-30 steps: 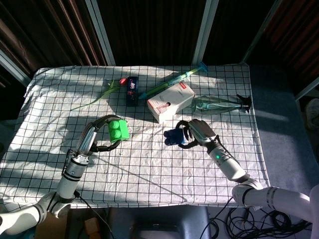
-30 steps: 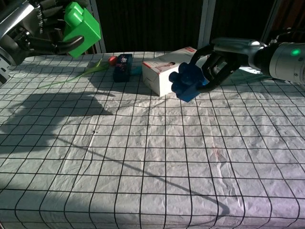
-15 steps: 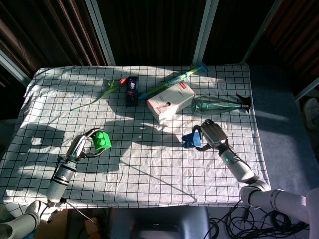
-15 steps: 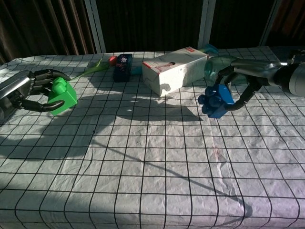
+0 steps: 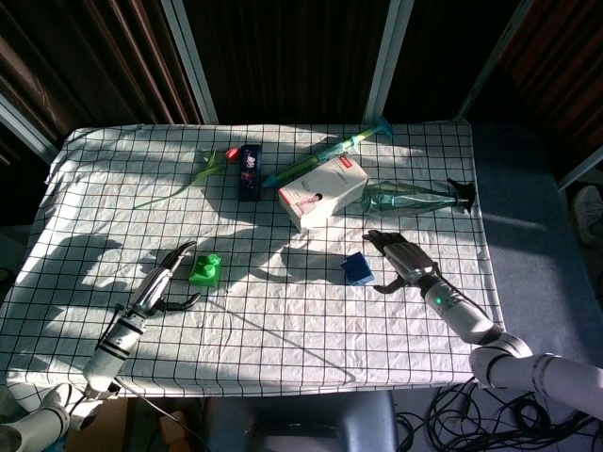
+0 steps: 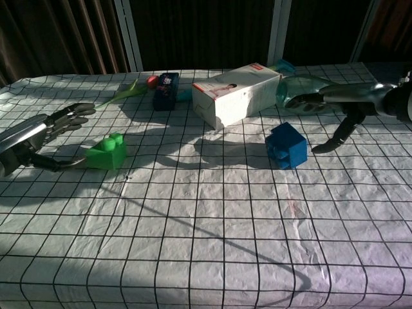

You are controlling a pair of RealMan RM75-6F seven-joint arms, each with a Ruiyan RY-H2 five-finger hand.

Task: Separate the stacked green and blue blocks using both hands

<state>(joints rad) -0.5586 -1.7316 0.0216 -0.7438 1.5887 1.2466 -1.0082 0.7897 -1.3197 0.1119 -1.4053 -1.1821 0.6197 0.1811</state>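
A table draped in a white grid-checked cloth (image 5: 283, 311) is shown filling the frame, sunlit against dark curtains. Across its upper middle, a white carton (image 5: 322, 192) is seen lying on its side, with a clear glass bottle (image 5: 407, 199) to its right, a teal tube-like object (image 5: 330, 151) above it, a dark blue pack (image 5: 249, 171) and a small red item with a green stem (image 5: 209, 166) toward the upper left.

The two blocks are pictured already apart, each resting on the cloth. The green block (image 5: 204, 270) is set at left of centre, studs up; the left hand (image 5: 168, 282) is held just beside it on its left, fingers spread around it and nothing gripped. The blue block (image 5: 357, 268) is set at right of centre, below the carton; the right hand (image 5: 396, 260) is placed just to its right, fingers splayed and empty, clear of the block in the chest view. Each block lies toward the middle of the table from its nearer hand. Nothing is seen standing between hands and blocks; the separation is judged complete, with only withdrawal left.
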